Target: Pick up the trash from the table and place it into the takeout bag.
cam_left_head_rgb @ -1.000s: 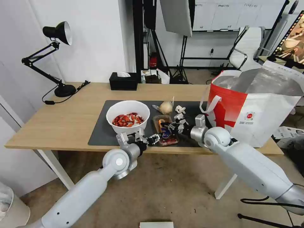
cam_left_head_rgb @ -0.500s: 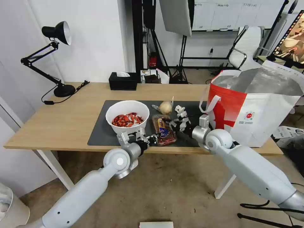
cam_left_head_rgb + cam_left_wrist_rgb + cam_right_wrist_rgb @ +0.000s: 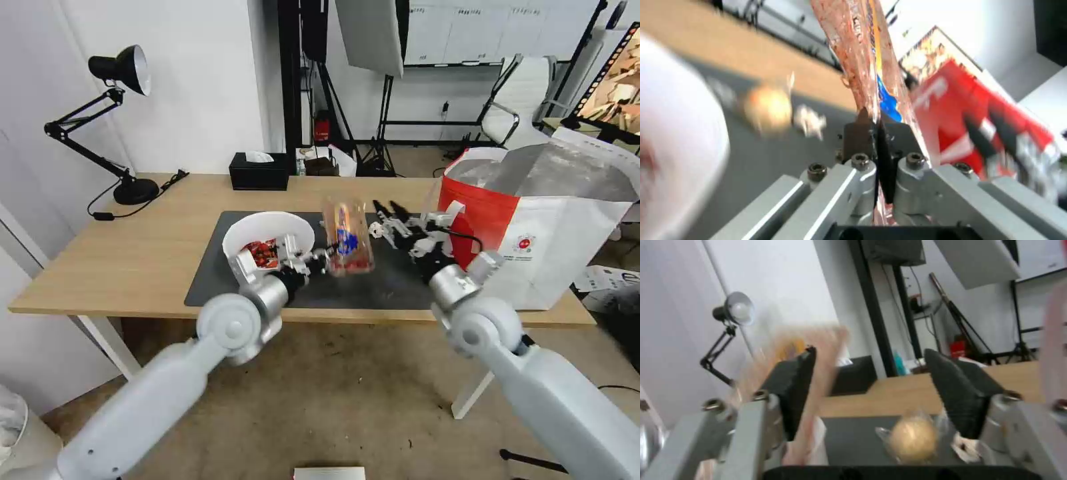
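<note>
My left gripper (image 3: 325, 256) is shut on the rim of the clear plastic tray (image 3: 345, 235), which hangs upright above the dark mat (image 3: 373, 292). The left wrist view shows the tray (image 3: 862, 60) pinched between the jaws of this gripper (image 3: 873, 133). The white bowl (image 3: 257, 233) of red scraps sits behind my left wrist, partly hidden. My right gripper (image 3: 387, 208) is open in the air, between the tray and the takeout bag (image 3: 533, 227). The tan ball (image 3: 911, 438) and the small white wad (image 3: 965, 448) lie on the mat beneath my open right gripper (image 3: 871, 355).
A black tissue box (image 3: 260, 172) stands at the table's (image 3: 167, 220) far edge, and a black desk lamp (image 3: 123, 67) stands at the far left. The bag stands open at the table's right end. An office chair (image 3: 527, 93) and stands are behind.
My left gripper has lifted the tray off the mat and tipped it upright. The right gripper has risen from the mat towards the bag.
</note>
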Controlling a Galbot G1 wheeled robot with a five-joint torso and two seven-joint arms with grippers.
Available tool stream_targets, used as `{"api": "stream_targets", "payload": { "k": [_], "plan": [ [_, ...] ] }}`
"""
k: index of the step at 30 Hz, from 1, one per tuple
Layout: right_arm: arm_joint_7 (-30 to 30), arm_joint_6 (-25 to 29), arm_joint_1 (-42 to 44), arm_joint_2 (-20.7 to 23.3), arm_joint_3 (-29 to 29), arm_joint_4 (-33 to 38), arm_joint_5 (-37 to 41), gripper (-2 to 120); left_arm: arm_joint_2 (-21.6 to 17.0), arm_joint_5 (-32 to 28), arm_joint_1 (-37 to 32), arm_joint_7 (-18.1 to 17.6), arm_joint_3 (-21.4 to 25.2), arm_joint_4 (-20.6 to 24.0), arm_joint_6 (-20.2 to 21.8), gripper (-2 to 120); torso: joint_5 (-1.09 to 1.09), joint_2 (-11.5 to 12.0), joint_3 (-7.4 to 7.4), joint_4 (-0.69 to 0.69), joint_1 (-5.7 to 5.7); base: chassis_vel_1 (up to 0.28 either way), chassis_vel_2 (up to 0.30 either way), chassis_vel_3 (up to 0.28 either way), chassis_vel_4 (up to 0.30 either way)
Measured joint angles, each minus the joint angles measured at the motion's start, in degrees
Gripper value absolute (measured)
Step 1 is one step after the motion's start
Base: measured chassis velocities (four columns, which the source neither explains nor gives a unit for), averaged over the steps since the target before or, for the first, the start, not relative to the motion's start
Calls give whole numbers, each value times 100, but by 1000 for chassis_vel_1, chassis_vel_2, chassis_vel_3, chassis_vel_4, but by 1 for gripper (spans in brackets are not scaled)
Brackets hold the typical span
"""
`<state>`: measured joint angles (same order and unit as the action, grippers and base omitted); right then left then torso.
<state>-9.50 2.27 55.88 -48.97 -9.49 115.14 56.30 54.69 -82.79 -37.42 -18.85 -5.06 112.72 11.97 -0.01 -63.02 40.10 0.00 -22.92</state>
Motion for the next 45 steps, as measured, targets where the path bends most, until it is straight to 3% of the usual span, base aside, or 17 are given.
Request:
{"api": "stream_targets", "payload": {
  "k": [5,8,10,13,17,19,20,23,24,26,27,31,35,42,45],
  "plan": [
    [113,4,720,85,-271,167,-508,82,-143,-29,576,52,45,-212,-49,0,-2,0,0,1,0,0,0,0,0],
    [439,168,1328,10,-297,67,-1572,94,-210,-167,1367,150,-210,-517,-68,0,2,0,0,0,0,0,0,0,0],
    [488,201,1462,-45,-291,44,-1801,98,-196,-221,1656,159,-367,-614,-81,0,1,0,0,0,0,0,0,0,0],
    [524,226,1670,-184,-252,17,-2129,100,-40,-334,2254,163,-749,-804,-119,0,3,0,0,0,0,0,0,0,0],
    [524,231,1848,-337,-291,-19,-2543,100,558,-350,3110,133,-1363,-1205,-146,0,1,0,0,0,0,0,0,0,0],
    [485,228,1947,-391,-370,-35,-2858,100,1097,-81,3789,112,-1849,-1599,-187,0,4,0,0,-3,0,0,0,0,0],
    [485,228,1947,-391,-370,-35,-2858,100,1097,-81,3789,112,-1849,-1599,-187,0,4,0,0,-3,0,0,0,0,0],
    [459,207,2138,-450,-470,-27,-3085,100,1868,748,4526,201,-2550,-2318,-207,0,4,0,1,-2,0,0,0,0,0],
    [459,207,2138,-450,-470,-27,-3085,100,1868,748,4526,201,-2550,-2318,-207,0,4,0,1,-2,0,0,0,0,0],
    [461,204,2268,-523,-494,12,-3183,100,2281,1357,4874,401,-2987,-2789,-220,0,3,0,1,-2,0,0,0,0,0],
    [461,204,2268,-523,-494,12,-3183,100,2281,1357,4874,401,-2987,-2789,-220,0,3,0,1,-2,0,0,0,0,0],
    [464,204,2469,-637,-490,102,-3326,100,2712,2457,5293,813,-3696,-3498,-226,0,2,0,1,0,0,0,0,0,0],
    [472,203,2594,-685,-471,156,-3406,100,2979,3078,5473,1054,-4081,-3977,-248,0,2,0,1,0,0,0,0,0,0],
    [473,172,2601,-672,-440,212,-3426,100,3183,3304,5627,1216,-4323,-4273,-356,0,2,0,1,0,0,0,0,0,0],
    [477,167,2617,-672,-450,209,-3423,100,3150,3305,5663,1280,-4318,-4159,-419,9,1,0,1,1,0,0,0,0,0]
  ]
}}
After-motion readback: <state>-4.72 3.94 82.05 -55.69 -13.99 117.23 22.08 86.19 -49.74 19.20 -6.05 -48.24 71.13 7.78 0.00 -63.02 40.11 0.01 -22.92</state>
